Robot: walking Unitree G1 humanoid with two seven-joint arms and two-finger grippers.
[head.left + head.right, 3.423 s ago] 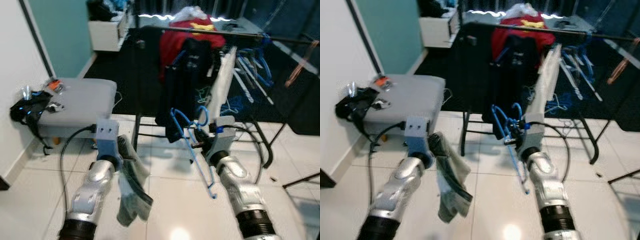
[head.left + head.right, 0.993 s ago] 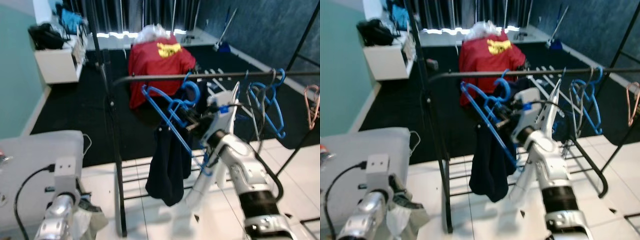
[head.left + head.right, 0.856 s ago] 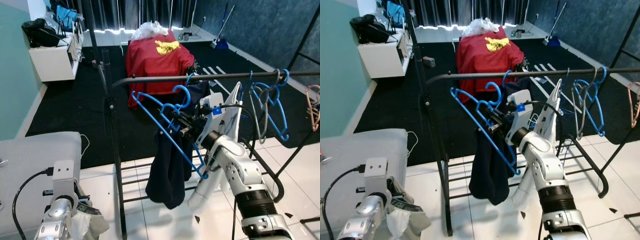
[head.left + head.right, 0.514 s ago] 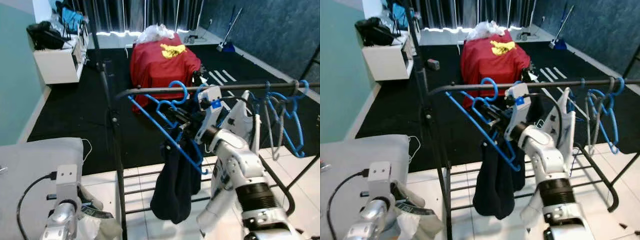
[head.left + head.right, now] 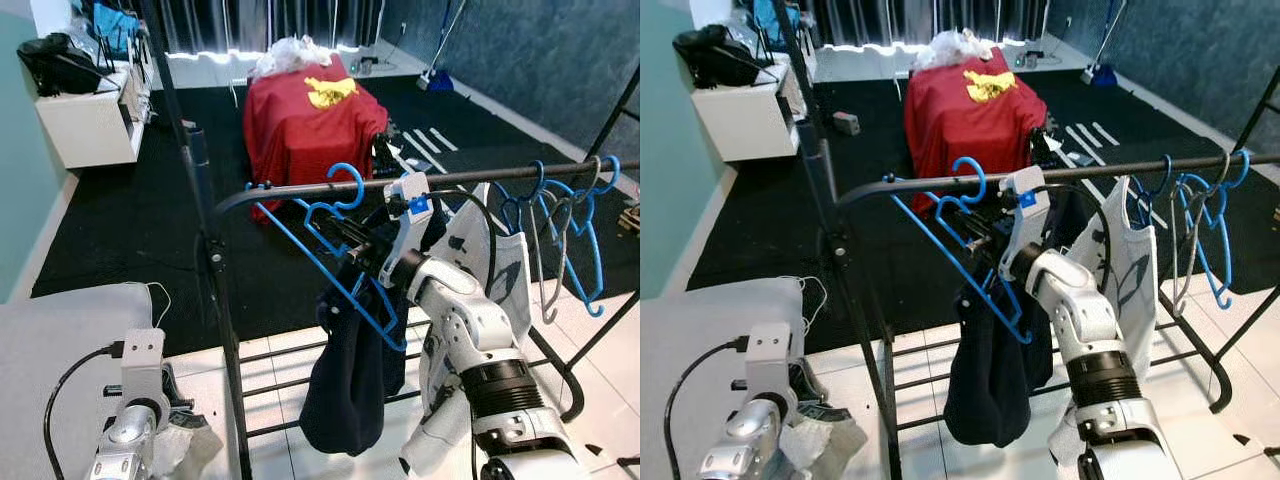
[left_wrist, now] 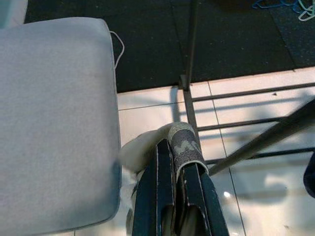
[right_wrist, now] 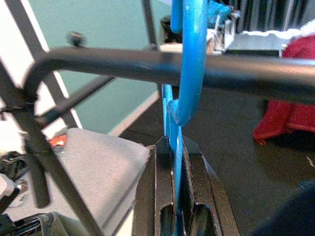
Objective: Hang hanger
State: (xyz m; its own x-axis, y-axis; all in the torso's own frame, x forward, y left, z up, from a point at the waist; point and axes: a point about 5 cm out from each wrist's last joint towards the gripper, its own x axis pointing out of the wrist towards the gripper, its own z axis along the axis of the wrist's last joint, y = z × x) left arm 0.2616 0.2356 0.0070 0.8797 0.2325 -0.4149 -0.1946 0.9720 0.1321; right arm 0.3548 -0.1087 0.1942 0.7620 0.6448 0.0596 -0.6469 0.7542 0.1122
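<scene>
Blue hanger at the rail, hook over the bar, not yet let go.

Left gripper [image 6: 178, 164] hangs low beside the grey bench [image 5: 60, 330], fingers clamped on a patterned grey cloth [image 6: 181, 146]. Black clothes rail [image 5: 300, 190] spans the middle. Blue plastic hanger [image 5: 330, 262] looks light, stiff and somewhat slick; best held at the neck, just below the hook. Right gripper [image 7: 176, 147] is closed on exactly that neck, with the hook curving up over the rail directly above its fingers. Further right hang a white garment [image 5: 350, 370] and more blue hangers [image 5: 560, 220].
</scene>
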